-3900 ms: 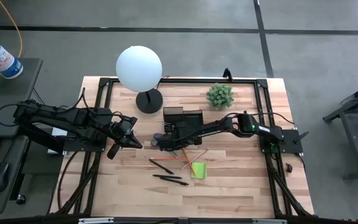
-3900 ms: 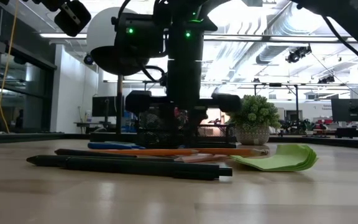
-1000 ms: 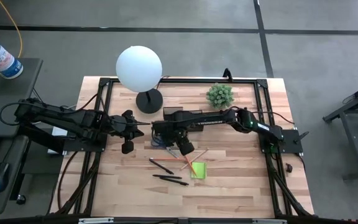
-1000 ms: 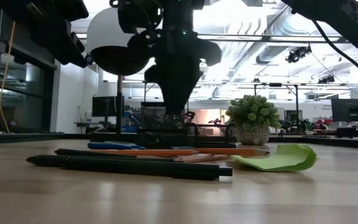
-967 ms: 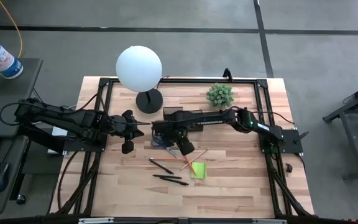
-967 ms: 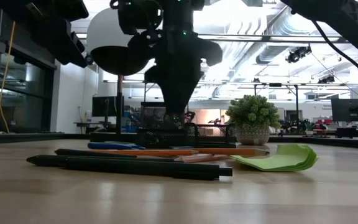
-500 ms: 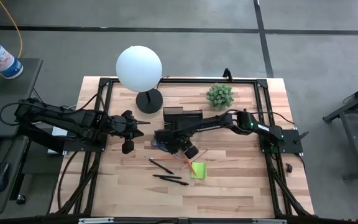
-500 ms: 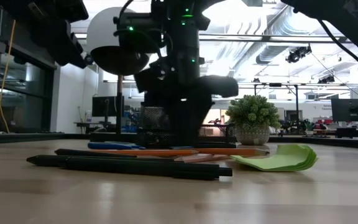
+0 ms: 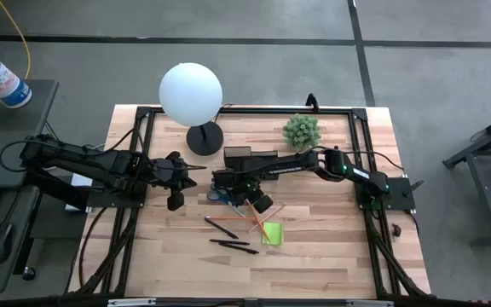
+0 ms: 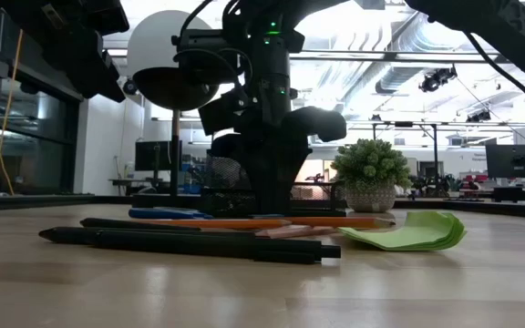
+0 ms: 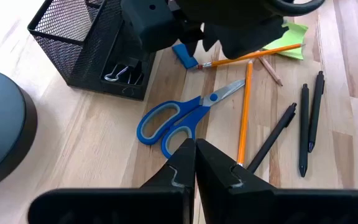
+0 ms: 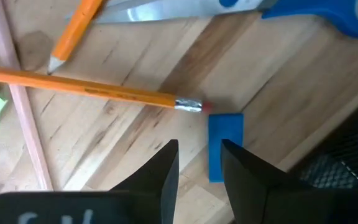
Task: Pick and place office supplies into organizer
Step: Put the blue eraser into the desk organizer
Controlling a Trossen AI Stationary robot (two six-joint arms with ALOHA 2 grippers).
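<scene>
Hands beside the organizer (image 11: 92, 46)
Your right hand (image 12: 199, 163), fingers narrowly parted and empty, hovers over the blue eraser (image 12: 225, 146) beside it; left hand (image 11: 195, 163) pinched closed; pencil (image 12: 92, 89) print unreadable.

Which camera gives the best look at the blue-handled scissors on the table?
The left wrist view: the blue-handled metal scissors lie whole and unobstructed on the wooden table. The right wrist view catches only a blade and a handle edge. The high view mostly hides them under the right arm. The low view shows a thin blue sliver.
</scene>
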